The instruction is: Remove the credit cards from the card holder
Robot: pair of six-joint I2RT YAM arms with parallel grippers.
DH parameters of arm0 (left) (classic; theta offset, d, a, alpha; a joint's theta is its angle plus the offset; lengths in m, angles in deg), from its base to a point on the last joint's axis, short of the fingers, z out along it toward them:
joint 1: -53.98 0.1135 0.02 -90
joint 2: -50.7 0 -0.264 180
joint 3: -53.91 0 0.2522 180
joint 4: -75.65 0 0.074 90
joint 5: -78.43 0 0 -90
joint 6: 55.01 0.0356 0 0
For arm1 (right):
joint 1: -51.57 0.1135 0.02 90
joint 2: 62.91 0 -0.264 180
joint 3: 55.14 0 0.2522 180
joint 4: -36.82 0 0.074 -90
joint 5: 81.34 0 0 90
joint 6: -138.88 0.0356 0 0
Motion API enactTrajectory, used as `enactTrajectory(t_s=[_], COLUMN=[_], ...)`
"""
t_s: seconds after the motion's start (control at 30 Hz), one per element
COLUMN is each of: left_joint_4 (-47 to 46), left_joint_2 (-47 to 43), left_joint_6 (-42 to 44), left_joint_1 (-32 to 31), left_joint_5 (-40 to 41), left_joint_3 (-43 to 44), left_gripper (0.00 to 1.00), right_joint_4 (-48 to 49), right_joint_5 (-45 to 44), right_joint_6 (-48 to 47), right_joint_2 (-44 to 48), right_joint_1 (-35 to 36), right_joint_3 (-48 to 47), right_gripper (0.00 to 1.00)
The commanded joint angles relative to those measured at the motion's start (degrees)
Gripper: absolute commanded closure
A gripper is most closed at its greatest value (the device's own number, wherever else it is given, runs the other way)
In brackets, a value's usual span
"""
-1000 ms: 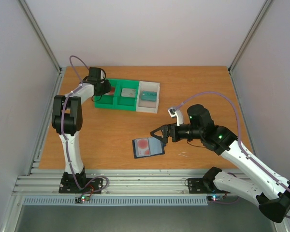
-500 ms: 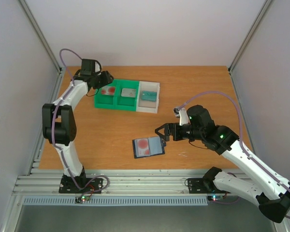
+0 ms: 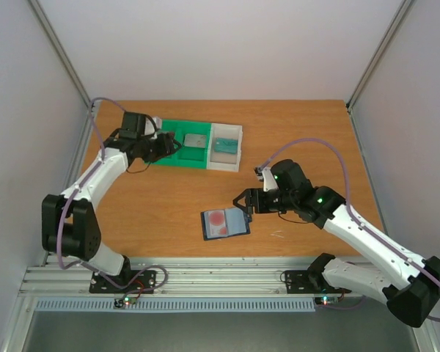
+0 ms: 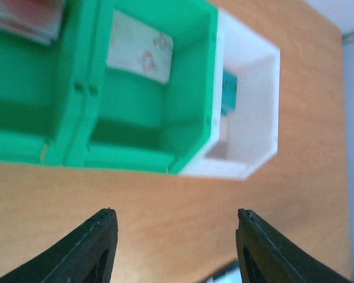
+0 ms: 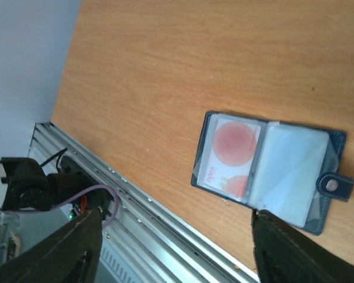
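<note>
Left wrist view: crops pinkish card (image 4: 23, 15) at top-left corner, crops tray (image 4: 85, 71) at left and top, cuts left gripper (image 4: 175, 213) fingers at bottom. Hides most of teal item (image 4: 228, 94) behind white compartment wall. Top view: hides tray's left compartment under left gripper. Right wrist view: cuts right gripper (image 5: 177, 215) fingers at bottom, covers card holder (image 5: 289, 159) lower edge with one finger. Can't read print on credit card (image 5: 233, 147); shows only part of card's lower blotch.

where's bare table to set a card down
Bare wood: right of the tray to the table's far right corner, and between tray and card holder. Crowded: the right gripper beside the card holder, the left gripper at the tray's left end.
</note>
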Motion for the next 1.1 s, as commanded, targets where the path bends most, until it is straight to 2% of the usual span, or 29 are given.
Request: enactTrajectory(t_s=[0.0,0.1,0.23,0.47,0.77,1.07], left_joint_4=[2.2,1.5,0.7,-4.6,-9.5,-13.3], left_joint_2=[-5.5,-8.0,-11.0,-15.5,-17.2,-20.2], left_joint_6=[1.2,1.0,0.6,-1.8,-6.0,-9.6], left_joint_1=[-3.2,-5.5,-8.3,-11.1,-13.1,-13.4], left_joint_5=[-1.0,-1.9,-3.3,-4.6,-7.3,-8.2], left_joint_3=[-6.0,-11.1,-16.5,-25.3,-31.2,-35.5], left_gripper=[0.44,0.46,0.49,0.50,0.52,0.54], right_joint_4=[5.4,7.3,9.7,21.7,22.0,25.4], right_joint_5=[2.7,2.0,1.8,11.6,9.0,10.8], right_joint_6=[1.8,2.1,2.7,3.7,2.8,3.3], right_joint_2=[-2.6,-5.0,-9.1,-18.0,-30.4,-36.9], right_joint_1=[-0.2,-0.1,-0.1,0.0,0.0,1.3], right_joint_3=[2.9,4.1,5.6,8.2,6.7,6.9], right_gripper=[0.38,0.52,0.61,0.62,0.67,0.74])
